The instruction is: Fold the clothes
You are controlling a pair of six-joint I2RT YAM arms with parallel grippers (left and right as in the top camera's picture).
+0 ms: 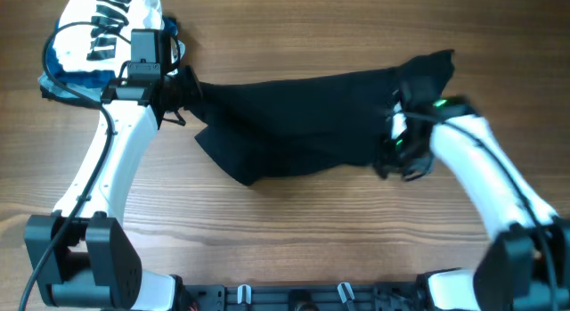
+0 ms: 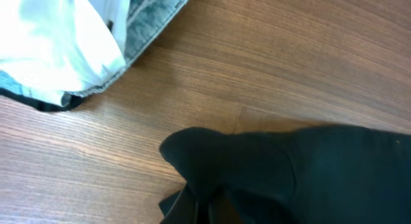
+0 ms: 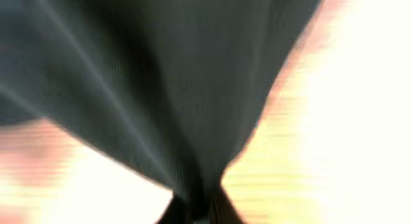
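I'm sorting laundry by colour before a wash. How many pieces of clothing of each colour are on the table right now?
black T-shirt: 1
black piece under the denim: 1
white garment with black lettering: 1
light-blue denim: 1 bundle showing under the white one; its separate pieces cannot be told apart
Total: at least 4

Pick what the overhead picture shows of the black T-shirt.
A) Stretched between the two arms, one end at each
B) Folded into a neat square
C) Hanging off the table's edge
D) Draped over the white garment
A: the black T-shirt spans from the left arm to the right arm, its fabric gathered at each arm's tip.
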